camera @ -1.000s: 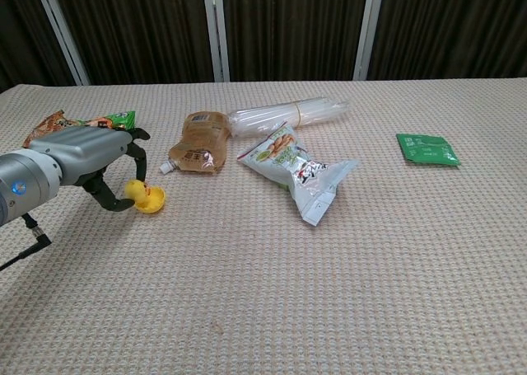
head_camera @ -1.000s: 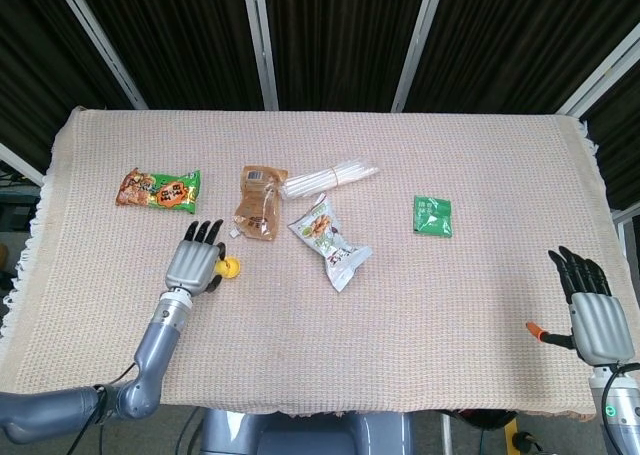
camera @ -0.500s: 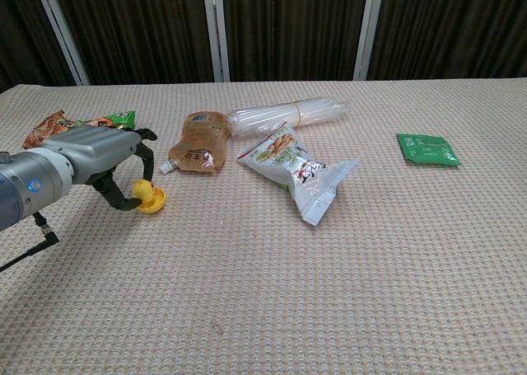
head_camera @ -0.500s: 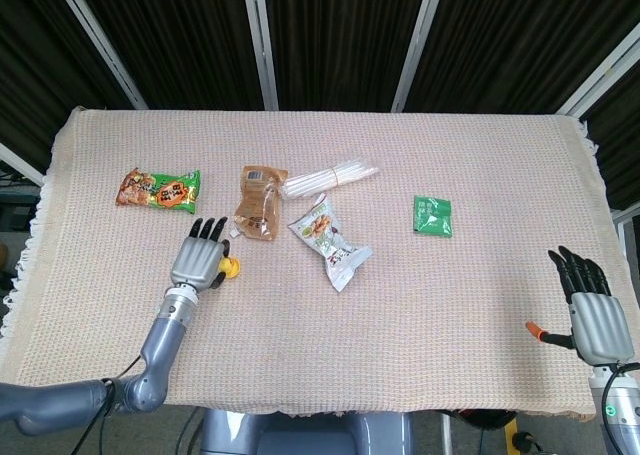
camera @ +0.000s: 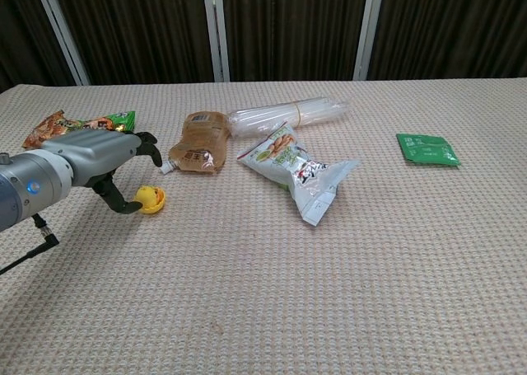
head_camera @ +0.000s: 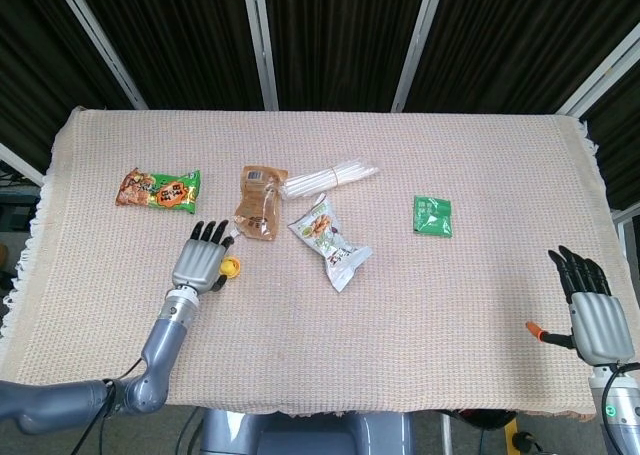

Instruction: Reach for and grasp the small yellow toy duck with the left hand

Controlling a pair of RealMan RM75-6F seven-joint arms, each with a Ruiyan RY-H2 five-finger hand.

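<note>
The small yellow toy duck (head_camera: 231, 267) (camera: 151, 199) sits on the woven cloth, just in front of the brown pouch's spout. My left hand (head_camera: 200, 260) (camera: 97, 159) hovers low beside it on its left. The fingers (camera: 145, 139) reach out above and behind the duck, and the thumb curls down close to the duck's left side. Nothing is closed around the duck; it rests on the table. Far off at the table's right front corner, my right hand (head_camera: 597, 315) holds nothing, its fingers apart. The chest view does not show it.
A brown spouted pouch (camera: 198, 141) lies right behind the duck. An orange-green snack packet (camera: 58, 124) is behind my left hand. A white snack bag (camera: 298, 171), a bundle of clear straws (camera: 288, 112) and a green sachet (camera: 426, 148) lie further right.
My left hand has shifted slightly to the right and its fingers have lifted, so the duck shows more fully. The duck has tipped in place, and the right hand has stayed put.
</note>
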